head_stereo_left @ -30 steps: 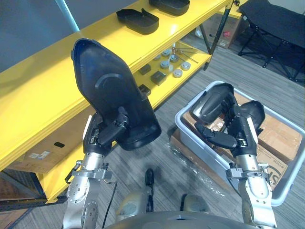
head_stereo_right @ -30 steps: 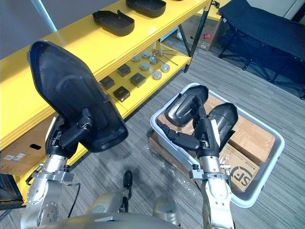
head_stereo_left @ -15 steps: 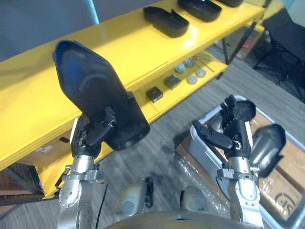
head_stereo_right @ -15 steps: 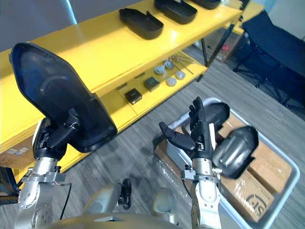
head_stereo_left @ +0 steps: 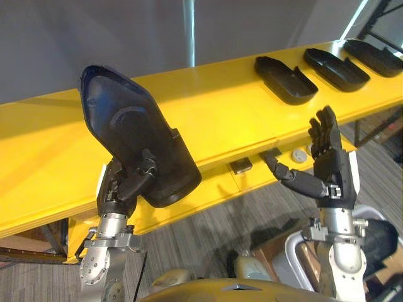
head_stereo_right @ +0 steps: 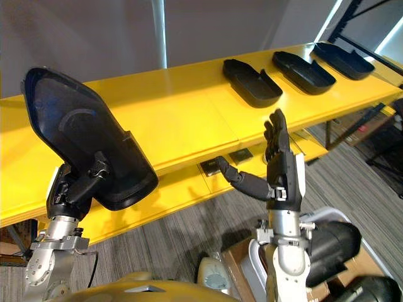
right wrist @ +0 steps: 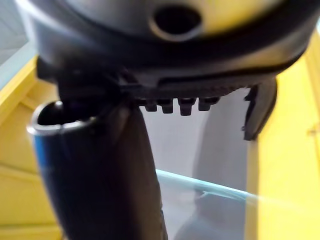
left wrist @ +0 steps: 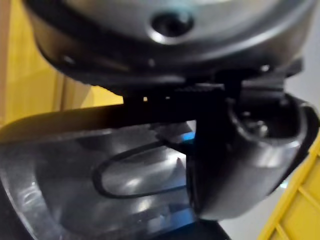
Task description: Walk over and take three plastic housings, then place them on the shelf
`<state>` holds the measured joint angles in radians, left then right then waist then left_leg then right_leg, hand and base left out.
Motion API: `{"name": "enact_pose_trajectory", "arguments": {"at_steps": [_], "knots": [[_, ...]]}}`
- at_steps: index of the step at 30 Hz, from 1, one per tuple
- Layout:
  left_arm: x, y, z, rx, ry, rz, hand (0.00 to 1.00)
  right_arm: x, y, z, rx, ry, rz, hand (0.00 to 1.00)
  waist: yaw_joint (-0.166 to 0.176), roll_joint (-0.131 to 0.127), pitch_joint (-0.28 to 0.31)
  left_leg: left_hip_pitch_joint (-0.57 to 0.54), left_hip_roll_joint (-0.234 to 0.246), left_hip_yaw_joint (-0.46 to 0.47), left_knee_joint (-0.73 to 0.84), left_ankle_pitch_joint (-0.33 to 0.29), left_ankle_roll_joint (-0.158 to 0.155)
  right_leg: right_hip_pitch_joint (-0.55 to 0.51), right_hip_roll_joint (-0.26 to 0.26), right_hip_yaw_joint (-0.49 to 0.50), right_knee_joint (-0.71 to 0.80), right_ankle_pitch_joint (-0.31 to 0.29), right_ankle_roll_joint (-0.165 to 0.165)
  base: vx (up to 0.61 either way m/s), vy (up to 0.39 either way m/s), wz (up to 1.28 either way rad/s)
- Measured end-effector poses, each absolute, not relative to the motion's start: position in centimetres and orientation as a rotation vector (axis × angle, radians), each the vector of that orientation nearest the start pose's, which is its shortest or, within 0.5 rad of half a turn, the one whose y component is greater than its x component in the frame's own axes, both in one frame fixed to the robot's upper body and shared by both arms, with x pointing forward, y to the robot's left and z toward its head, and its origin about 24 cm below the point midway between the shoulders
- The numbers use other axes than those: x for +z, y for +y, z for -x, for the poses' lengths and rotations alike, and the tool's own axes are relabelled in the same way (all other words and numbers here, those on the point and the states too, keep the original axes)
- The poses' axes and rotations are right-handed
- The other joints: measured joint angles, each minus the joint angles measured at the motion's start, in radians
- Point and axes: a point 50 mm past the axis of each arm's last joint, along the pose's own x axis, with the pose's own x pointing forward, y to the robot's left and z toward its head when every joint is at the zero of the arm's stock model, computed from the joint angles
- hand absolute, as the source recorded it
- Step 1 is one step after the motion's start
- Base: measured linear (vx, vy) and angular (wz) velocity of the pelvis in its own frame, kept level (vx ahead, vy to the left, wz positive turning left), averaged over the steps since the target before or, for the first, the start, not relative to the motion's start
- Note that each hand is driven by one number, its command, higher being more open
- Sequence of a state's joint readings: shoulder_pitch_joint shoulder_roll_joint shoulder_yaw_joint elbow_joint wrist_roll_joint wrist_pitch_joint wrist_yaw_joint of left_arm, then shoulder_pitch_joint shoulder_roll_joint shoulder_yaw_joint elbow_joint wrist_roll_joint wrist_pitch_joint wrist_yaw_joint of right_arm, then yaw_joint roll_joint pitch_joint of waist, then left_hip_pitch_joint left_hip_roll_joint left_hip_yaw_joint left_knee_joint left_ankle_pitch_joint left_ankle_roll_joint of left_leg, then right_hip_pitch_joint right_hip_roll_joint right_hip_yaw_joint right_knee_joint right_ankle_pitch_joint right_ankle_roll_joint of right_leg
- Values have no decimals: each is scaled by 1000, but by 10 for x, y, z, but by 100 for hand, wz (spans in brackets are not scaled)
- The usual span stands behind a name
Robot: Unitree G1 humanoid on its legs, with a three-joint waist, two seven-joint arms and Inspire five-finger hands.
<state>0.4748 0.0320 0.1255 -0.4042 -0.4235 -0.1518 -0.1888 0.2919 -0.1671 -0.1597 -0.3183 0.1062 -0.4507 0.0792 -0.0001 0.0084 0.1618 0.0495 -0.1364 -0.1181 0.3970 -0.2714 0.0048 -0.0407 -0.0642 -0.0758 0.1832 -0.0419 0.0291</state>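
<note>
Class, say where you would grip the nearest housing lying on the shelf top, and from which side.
Probably its near rim, from the front and above: the housing lies hollow side up on the shelf, so a thumb fits inside with fingers outside.

Yellow shelf [head_stereo_left: 208, 119] with three black plastic housings [head_stereo_left: 335, 68] in a row on top, rightward.

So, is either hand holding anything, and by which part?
The left hand holds a black plastic housing by the rim at its lower end. The right hand is open and empty.
</note>
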Motion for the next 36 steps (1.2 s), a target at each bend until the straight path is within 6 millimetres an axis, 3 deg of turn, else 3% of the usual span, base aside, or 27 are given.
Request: {"name": "enact_pose_trajectory", "arguments": {"at_steps": [1, 2, 3, 4, 6, 7, 8, 9, 10, 11, 12, 15, 19, 24, 29, 33, 36], "knots": [[64, 203, -157, 66, -176, 273, 0, 107, -215, -186, -90, -520, 168, 100, 0, -4, 2, -24, 42, 51, 17, -31, 18, 12, 1, -11, -14, 1, -1, 179, -60, 42], [65, 203, -159, 62, -188, 272, 0, 107, -217, -191, -112, -532, 144, 100, -3, -8, 4, -32, 85, 67, -11, -47, 3, 13, 2, -17, -14, 1, -1, 163, -83, 38], [65, 203, -159, 66, -193, 275, 0, 104, -221, -195, -140, -526, 116, 100, -1, -4, 8, -6, 142, 102, -124, -12, -14, 18, 8, -26, -13, 0, -1, 111, -55, 14], [63, 204, -158, 77, -187, 278, 0, 101, -223, -198, -151, -515, 103, 100, 8, 0, 9, 20, 139, 114, -136, 14, -5, 29, 6, -30, -13, 2, 0, 91, 8, 6], [63, 208, -156, 104, -197, 275, 0, 100, -225, -196, -159, -508, 112, 100, -5, 15, 25, 22, 125, 116, -65, 9, -12, 72, -1, -43, -19, -6, 3, 72, 49, 15], [66, 209, -159, 108, -219, 266, 0, 101, -229, -195, -169, -509, 127, 100, -12, 28, 37, 4, 113, 141, 21, 3, -35, 109, -29, -58, -27, -5, 3, 53, 96, 26], [70, 210, -162, 106, -241, 256, 0, 103, -231, -195, -180, -514, 134, 100, -16, 17, 51, -35, 100, 157, 102, 15, -59, 124, -60, -62, -29, -9, 7, 25, 190, 48], [81, 210, -173, 82, -312, 231, 0, 106, -239, -194, -228, -529, 142, 100, -29, -17, 79, -124, 86, 197, 180, -5, 12, 138, -123, -60, -30, -23, 30, -9, 171, 56], [92, 204, -180, 34, -375, 224, 0, 110, -249, -191, -290, -546, 171, 100, -40, 32, 71, -124, 168, 199, -43, 78, -12, 116, -109, -83, -13, -31, 51, -31, 137, 52], [98, 201, -182, 10, -410, 221, 0, 113, -253, -191, -308, -561, 180, 100, -46, 35, 83, -120, 178, 213, -64, 116, -26, 119, -113, -76, -1, -51, 80, -32, 113, -2], [103, 199, -185, -11, -443, 213, 0, 115, -254, -191, -318, -571, 183, 100, -39, 23, 87, -98, 153, 231, -83, 127, -21, 117, -144, -53, 6, -56, 94, 19, 161, -20], [110, 194, -191, -94, -465, 179, 0, 125, -256, -183, -345, -617, 191, 100, -69, 13, 86, -92, 129, 252, -124, 137, -5, 112, -168, -46, -16, -47, 108, -1, 116, -17], [106, 178, -197, -210, -397, 160, 0, 133, -255, -176, -352, -648, 206, 100, -99, 11, 86, -90, 135, 283, -132, 131, -6, 101, -163, -14, -34, -37, 114, -28, 35, -25], [108, 166, -212, -299, -318, 140, 0, 124, -254, -173, -349, -592, 195, 100, -139, 12, 85, -73, 165, 341, -140, 127, -11, 91, -136, 44, -69, -3, 102, -7, -1, -38], [108, 164, -250, -255, -244, 149, 0, 119, -258, -169, -346, -548, 211, 100, -179, 28, 73, -52, 174, 393, -160, 127, -12, 75, -126, 99, -75, 10, 101, -22, 7, -32], [83, 176, -288, -117, -68, 204, 0, 119, -258, -169, -318, -542, 227, 100, -227, 33, 70, -22, 177, 437, -197, 133, -16, 68, -119, 143, -82, 18, 105, -35, 5, -32], [81, 187, -309, -6, -22, 282, 0, 119, -257, -169, -280, -535, 244, 100, -247, 32, 59, -4, 179, 461, -230, 152, -22, 53, -108, 168, -82, 23, 104, -8, -20, -24]]}}
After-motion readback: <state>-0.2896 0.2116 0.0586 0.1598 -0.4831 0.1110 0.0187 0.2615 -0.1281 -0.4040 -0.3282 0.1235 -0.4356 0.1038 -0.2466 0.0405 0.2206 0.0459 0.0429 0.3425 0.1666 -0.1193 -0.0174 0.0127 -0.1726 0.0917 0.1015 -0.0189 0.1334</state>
